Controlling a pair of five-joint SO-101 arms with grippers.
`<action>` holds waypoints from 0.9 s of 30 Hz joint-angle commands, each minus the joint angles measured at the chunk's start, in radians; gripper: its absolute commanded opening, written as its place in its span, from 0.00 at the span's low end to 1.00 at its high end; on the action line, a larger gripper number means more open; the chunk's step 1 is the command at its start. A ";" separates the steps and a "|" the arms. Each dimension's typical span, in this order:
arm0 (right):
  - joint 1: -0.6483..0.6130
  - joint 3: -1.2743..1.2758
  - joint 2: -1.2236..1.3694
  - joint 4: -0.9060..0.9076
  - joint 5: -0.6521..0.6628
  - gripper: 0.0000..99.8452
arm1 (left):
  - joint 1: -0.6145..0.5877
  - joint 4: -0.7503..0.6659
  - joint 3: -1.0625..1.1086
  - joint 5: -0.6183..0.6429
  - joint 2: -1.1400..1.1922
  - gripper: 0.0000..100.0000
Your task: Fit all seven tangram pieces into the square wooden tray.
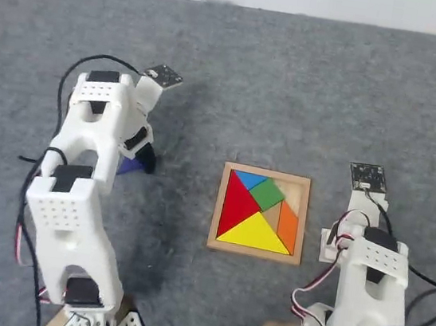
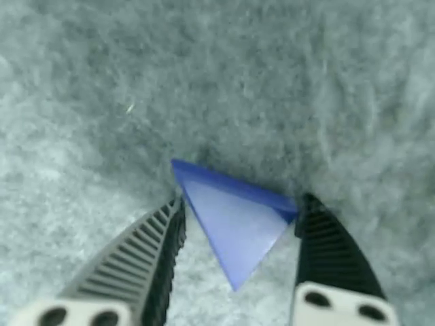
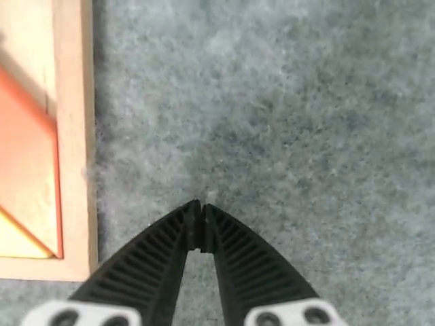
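High view
- Left arm (image 1: 89,162): nearest the camera, rising from the near edge of the tabletop (image 1: 294,76) on its left side. The left gripper (image 1: 142,157) is down over a blue-violet triangle (image 1: 130,167), well apart from the tray.
- Right arm (image 1: 369,263): at the near right, just beside the tray's right edge.
- Square wooden tray (image 1: 257,252): right of the tabletop's centre.
- In the tray:
  - red triangle (image 1: 238,204) along the left edge
  - yellow triangle (image 1: 255,234) along the near edge
  - light-blue triangle (image 1: 248,179) at the far left corner
  - green square (image 1: 267,194)
  - orange parallelogram (image 1: 288,226) along the right edge
- Bare wood shows at the tray's far right corner. A small wood-coloured patch sits in the middle; whether it is a gap or a piece cannot be told.

Left wrist view
- Left gripper (image 2: 243,204): jaws spread either side of the blue-violet triangle (image 2: 234,221), which lies flat. One finger (image 2: 326,238) touches a corner of it and the other is just beside. It does not look clamped.

Right wrist view
- Right gripper (image 3: 200,204): jaws closed on nothing, tips over bare tabletop near the tray's corner.

Progress, as judged: five pieces are seated. The blue-violet triangle and one further piece are left
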 commanded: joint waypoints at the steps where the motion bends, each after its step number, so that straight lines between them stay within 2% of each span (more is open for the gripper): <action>1: 0.004 -0.008 0.001 -0.018 -0.006 0.01 | 0.005 0.012 -0.022 0.000 -0.008 0.17; 5: 0.004 -0.008 0.001 -0.019 -0.006 0.01 | 0.006 0.049 -0.022 0.002 -0.017 0.11; 14: 0.004 -0.008 0.001 -0.019 -0.006 0.01 | 0.044 0.132 -0.027 0.011 -0.020 0.06; 27: 0.004 -0.008 0.001 -0.019 -0.006 0.01 | 0.241 0.278 -0.024 0.213 -0.302 0.06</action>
